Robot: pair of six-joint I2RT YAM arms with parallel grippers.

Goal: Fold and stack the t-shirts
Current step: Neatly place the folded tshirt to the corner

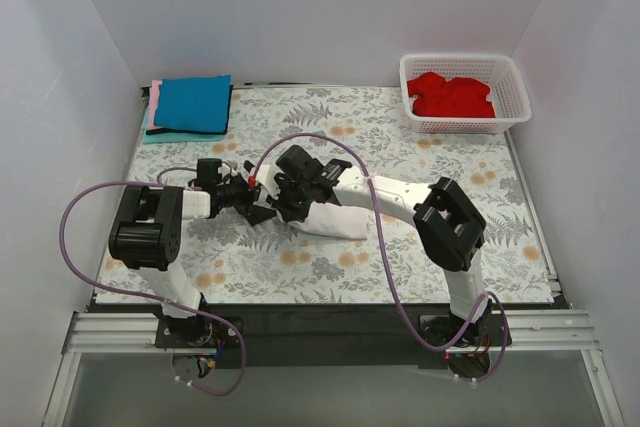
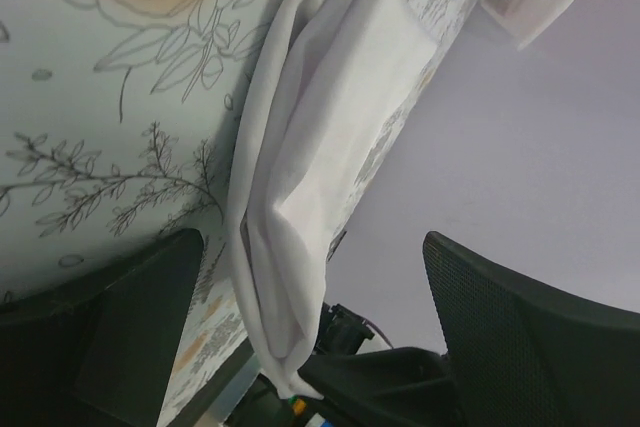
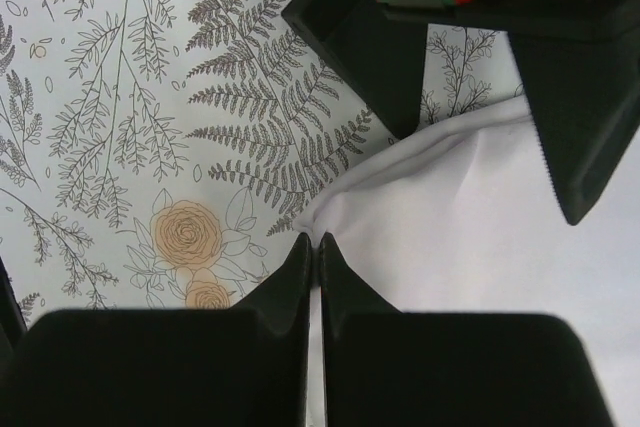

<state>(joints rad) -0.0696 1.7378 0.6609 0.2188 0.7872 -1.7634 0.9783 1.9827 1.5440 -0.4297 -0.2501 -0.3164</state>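
A folded white t-shirt point(image 1: 335, 221) lies mid-table. My right gripper point(image 3: 318, 242) is shut on its left edge, with the white cloth point(image 3: 480, 237) pinched at the fingertips; in the top view it point(image 1: 288, 205) sits at the shirt's left end. My left gripper point(image 1: 260, 209) faces it, open, its fingers point(image 2: 150, 327) wide apart on either side of the white t-shirt point(image 2: 330, 137) without pinching it. A folded blue t-shirt point(image 1: 194, 103) lies on a pink one point(image 1: 153, 112) at the far left. A red t-shirt point(image 1: 452, 95) lies crumpled in the basket.
The white lattice basket point(image 1: 512, 75) stands at the far right corner. The floral table cloth point(image 1: 420, 247) covers the table. White walls close in the left, back and right. Both arms' cables loop over the table's near half.
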